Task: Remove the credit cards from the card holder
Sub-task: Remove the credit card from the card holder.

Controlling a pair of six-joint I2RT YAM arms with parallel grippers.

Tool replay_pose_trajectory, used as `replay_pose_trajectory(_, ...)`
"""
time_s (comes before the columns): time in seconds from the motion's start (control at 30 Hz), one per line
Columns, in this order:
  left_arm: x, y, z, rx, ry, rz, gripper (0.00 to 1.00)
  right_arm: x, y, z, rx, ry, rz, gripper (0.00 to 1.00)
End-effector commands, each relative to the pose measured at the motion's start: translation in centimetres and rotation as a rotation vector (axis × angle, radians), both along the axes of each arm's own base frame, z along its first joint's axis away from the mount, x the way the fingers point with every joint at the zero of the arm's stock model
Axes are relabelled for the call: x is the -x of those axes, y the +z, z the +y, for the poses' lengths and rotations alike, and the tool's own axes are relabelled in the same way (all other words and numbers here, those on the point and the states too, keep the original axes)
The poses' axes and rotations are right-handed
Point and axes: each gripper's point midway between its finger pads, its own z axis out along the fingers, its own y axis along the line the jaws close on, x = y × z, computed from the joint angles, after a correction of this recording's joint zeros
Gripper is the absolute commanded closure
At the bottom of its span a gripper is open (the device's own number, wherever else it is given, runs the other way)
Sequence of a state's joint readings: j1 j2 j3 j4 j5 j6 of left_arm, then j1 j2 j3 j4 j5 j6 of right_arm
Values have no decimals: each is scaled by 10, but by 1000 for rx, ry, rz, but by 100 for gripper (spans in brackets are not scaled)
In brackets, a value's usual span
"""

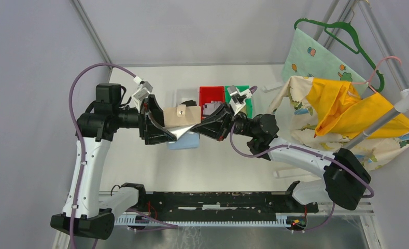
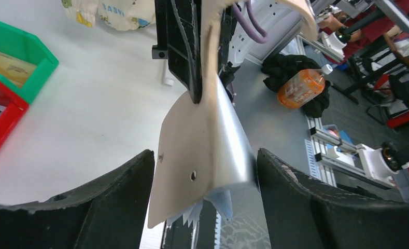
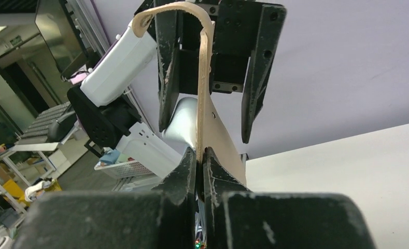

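So the small beige leather-like card holder (image 1: 182, 115) is up in the air over the white worktop (image 1: 140, 161), right between the 2 hands and just on the near side of the row of bins.

The right hand (image 3: 199, 158) is clamped tight on it. In its own wrist view the 2 fingertips are pinched together on the thin beige edge, with basically no gap.

The left hand (image 2: 205, 166) is spread wide. Its black fingers (image 2: 124, 176) sit on either side of the card holder, and from its wrist camera neither one looks to be pressing on it, so it's got hold of nothing.

There's a shiny silvery flap (image 2: 228, 150) hanging off the card holder's lower side. I can't tell if that's a plastic sleeve or a card inside one.

Behind all this, the green plastic bin (image 2: 33, 57) has 1 flat gold-tan card (image 2: 5, 65) lying in it. The red plastic bin (image 1: 211, 94) is right beside it, with a white bin (image 1: 184, 96) on its other side. There's something flat and greyish in the red one, but it's too small to call.
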State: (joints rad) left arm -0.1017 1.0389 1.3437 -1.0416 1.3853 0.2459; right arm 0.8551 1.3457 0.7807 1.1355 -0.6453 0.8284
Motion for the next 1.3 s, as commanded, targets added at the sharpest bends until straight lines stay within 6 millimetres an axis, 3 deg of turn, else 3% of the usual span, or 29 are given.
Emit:
replay_pose_trajectory(0.0,10,4,3,-21,-31,-181,22,14,46,-25,-141,20,-19,100)
replay_pose_trajectory(0.3,23,13,5,-26,-46,-358,28,21,38,-19,-85,103,23,100)
replay_pose_trajectory(0.5,4,13,4,-22,4,-322,56,24,37,-7,-47,143,39,100)
replay_pose_trajectory(0.8,-18,13,1,1,100,-242,82,31,25,10,-9,185,63,100)
replay_pose_trajectory(0.87,-21,16,2,6,127,-223,90,31,22,11,-6,186,65,93)
replay_pose_trajectory(0.93,-24,19,1,18,148,-194,97,31,20,9,-10,182,66,72)
replay_pose_trajectory(1.03,-23,21,-2,52,142,-101,98,35,18,4,-29,178,45,46)
replay_pose_trajectory(1.1,-23,22,-3,64,144,-52,98,39,18,-1,-50,178,24,40)
replay_pose_trajectory(1.27,-22,30,-4,79,137,7,98,52,14,-17,-100,194,-14,38)
